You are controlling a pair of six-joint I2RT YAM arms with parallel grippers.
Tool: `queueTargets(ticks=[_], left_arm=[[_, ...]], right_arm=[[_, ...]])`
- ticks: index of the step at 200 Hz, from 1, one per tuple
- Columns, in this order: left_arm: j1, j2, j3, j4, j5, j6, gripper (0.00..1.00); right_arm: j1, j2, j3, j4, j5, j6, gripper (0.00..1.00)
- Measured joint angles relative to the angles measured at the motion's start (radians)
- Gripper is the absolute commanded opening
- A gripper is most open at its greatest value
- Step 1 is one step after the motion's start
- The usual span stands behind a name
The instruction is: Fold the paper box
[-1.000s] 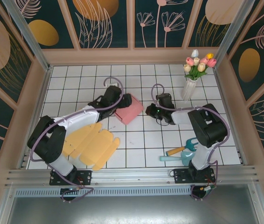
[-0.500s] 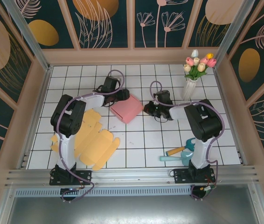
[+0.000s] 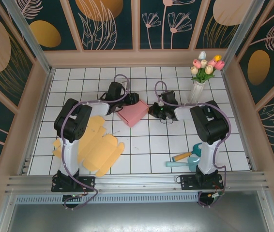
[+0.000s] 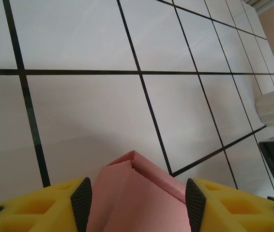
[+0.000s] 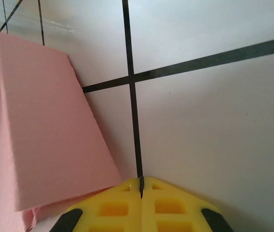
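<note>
The pink folded paper box [image 3: 133,113] is lying near the centre of the white tiled surface [image 3: 142,145], between the two arms. The left gripper [image 4: 138,198] is straddling one corner of the box. Its yellow fingers [image 4: 234,205] are standing apart, one on each side, and it cannot be told whether the pads are already pressing on the paper. The right gripper [image 5: 141,186] is holding its fingers pressed together, with the tips touching or just beside the opposite edge of the box. In this arrangement the right gripper is probably acting as a stop, preventing the box from sliding while the left gripper is taking hold. A flat yellow cardboard cut-out [image 3: 96,145] is lying apart, near the left arm.
</note>
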Motion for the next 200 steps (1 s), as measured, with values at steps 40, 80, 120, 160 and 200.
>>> queueTargets(ticks=[40,80,120,160,200], left_arm=[[-0.005,-0.005,-0.032,0.064,-0.03,-0.044,0.56],[-0.048,-0.047,-0.073,0.038,-0.124,-0.057,0.56],[-0.069,-0.149,-0.241,0.072,-0.103,-0.137,0.61],[-0.032,-0.28,-0.41,0.093,-0.126,-0.182,0.62],[-0.034,-0.444,-0.584,0.197,-0.127,-0.199,0.61]], right_arm=[[0.0,-0.001,0.003,-0.007,0.001,0.0,0.0],[0.001,-0.038,-0.024,-0.017,0.067,-0.012,0.0],[0.019,-0.125,-0.113,-0.039,0.129,-0.035,0.0],[0.023,-0.181,-0.183,-0.04,0.125,-0.04,0.0],[0.056,-0.315,-0.378,0.044,0.085,0.022,0.0]])
